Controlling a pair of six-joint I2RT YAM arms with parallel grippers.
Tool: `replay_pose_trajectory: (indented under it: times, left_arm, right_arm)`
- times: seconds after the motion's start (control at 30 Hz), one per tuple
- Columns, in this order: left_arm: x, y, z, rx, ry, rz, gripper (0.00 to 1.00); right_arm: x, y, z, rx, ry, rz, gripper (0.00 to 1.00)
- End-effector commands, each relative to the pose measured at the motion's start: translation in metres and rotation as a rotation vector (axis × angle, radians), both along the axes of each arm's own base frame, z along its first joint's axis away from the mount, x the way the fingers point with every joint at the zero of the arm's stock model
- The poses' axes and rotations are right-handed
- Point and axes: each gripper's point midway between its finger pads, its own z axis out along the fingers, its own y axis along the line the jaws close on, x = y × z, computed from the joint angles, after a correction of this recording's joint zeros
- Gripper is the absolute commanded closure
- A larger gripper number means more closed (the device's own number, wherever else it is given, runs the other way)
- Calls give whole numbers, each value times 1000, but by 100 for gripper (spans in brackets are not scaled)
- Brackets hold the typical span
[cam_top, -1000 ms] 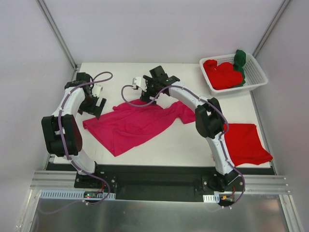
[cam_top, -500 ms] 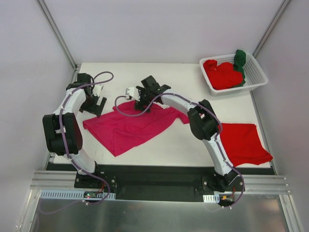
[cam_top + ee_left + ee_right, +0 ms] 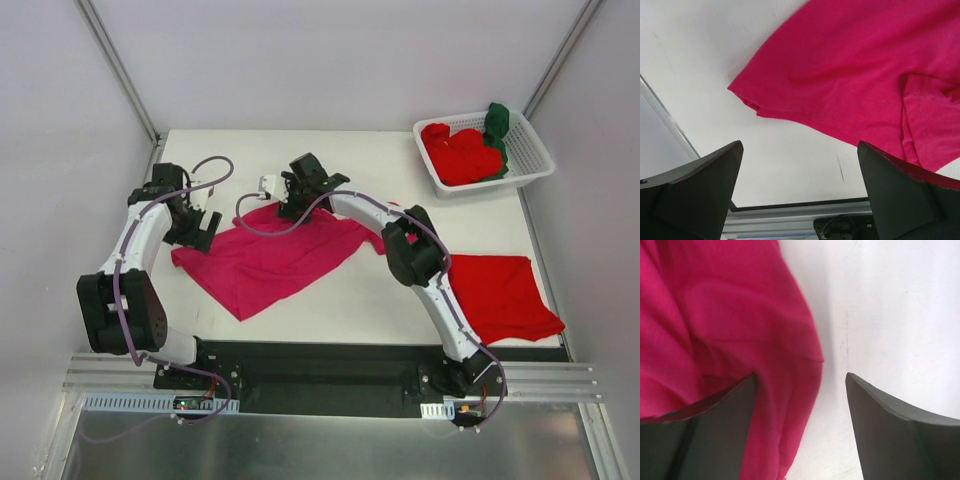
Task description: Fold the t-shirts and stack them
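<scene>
You are setting up the first fold of the magenta t-shirt, which is lying spread across the tabletop's left half. Your right tool is straddling its far edge, jaws apart. Your left tool is hovering wide apart beside its left corner. The next move probably calls for pinching both points.

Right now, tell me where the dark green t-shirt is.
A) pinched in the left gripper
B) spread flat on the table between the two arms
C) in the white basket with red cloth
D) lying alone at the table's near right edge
C: the dark green t-shirt hangs over the far rim of the white basket, right beside the red t-shirt heaped inside it.
</scene>
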Motion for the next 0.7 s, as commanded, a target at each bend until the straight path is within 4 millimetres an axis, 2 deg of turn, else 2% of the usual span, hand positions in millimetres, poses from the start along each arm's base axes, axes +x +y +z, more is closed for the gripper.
replay_pose_trajectory:
  times: [0.0, 0.03, 0.07, 0.13, 0.17, 0.23, 0.27, 0.33, 0.47, 0.67]
  left_arm:
    - [-22, -10, -2, -40, 32, -18, 1]
    - [-23, -11, -2, -38, 35, -22, 1]
    - [-26, -11, -3, -37, 37, -27, 1]
    - [-28, -12, -3, -40, 38, -32, 1]
    - [-28, -13, -3, -44, 40, -33, 1]
    - [-28, -15, -3, -52, 39, -39, 1]
    - [-26, -15, -3, -54, 39, -40, 1]
    - [-25, -18, -3, -60, 39, -51, 1]
    - [-23, -24, -1, -59, 34, -78, 1]
    - [-24, -44, -3, -79, 46, -157, 1]
  right_arm:
    - [31, -4, 10, -19, -119, -55, 32]
    - [34, -7, 11, -23, -124, -64, 33]
    - [42, -10, 15, -16, -145, -91, 47]
    - [49, -13, 17, -11, -163, -120, 63]
    - [53, -17, 19, -19, -171, -135, 77]
    - [57, -19, 17, -26, -178, -135, 85]
    - [62, -27, 19, -49, -203, -169, 90]
    - [66, -32, 19, -62, -216, -189, 92]
    - [86, -52, 26, -98, -281, -282, 93]
    - [111, -72, 29, -145, -354, -370, 91]
